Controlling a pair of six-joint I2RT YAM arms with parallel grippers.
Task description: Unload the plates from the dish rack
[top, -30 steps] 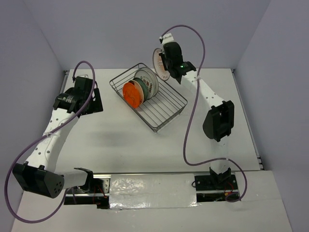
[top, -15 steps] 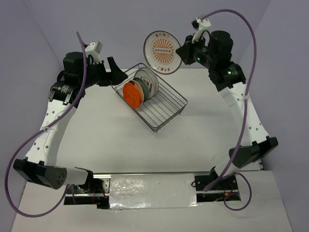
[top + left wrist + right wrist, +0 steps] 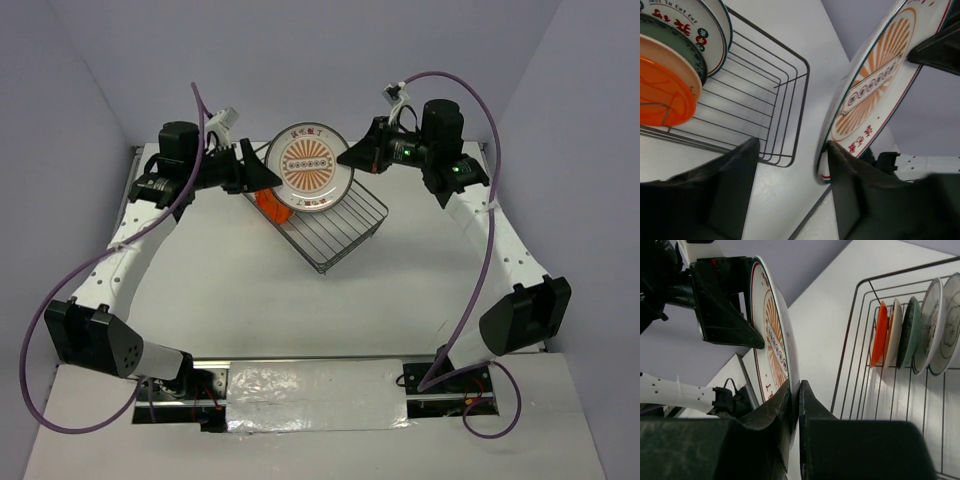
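A white plate (image 3: 308, 168) with an orange sunburst hangs face-up above the dish rack (image 3: 345, 225). My right gripper (image 3: 350, 160) is shut on its right rim; in the right wrist view the pads (image 3: 807, 400) pinch the plate (image 3: 771, 335) edge. My left gripper (image 3: 262, 175) stands open at the plate's left rim. In the left wrist view the plate (image 3: 880, 85) rim lies beside the right finger, with a wide gap to the other. Several plates stand in the rack, an orange-backed one (image 3: 880, 335) at the end (image 3: 665, 90).
The rack (image 3: 790, 100) sits diagonally on the white table (image 3: 230, 290), its near half bare wire. Purple cables loop off both arms. Walls close in behind and at both sides. The arm bases stand at the near edge.
My right arm has carried the sunburst plate upward, turning it face-up over the rack. My left gripper has swung in from the left to the plate's rim and its jaws have narrowed a little.
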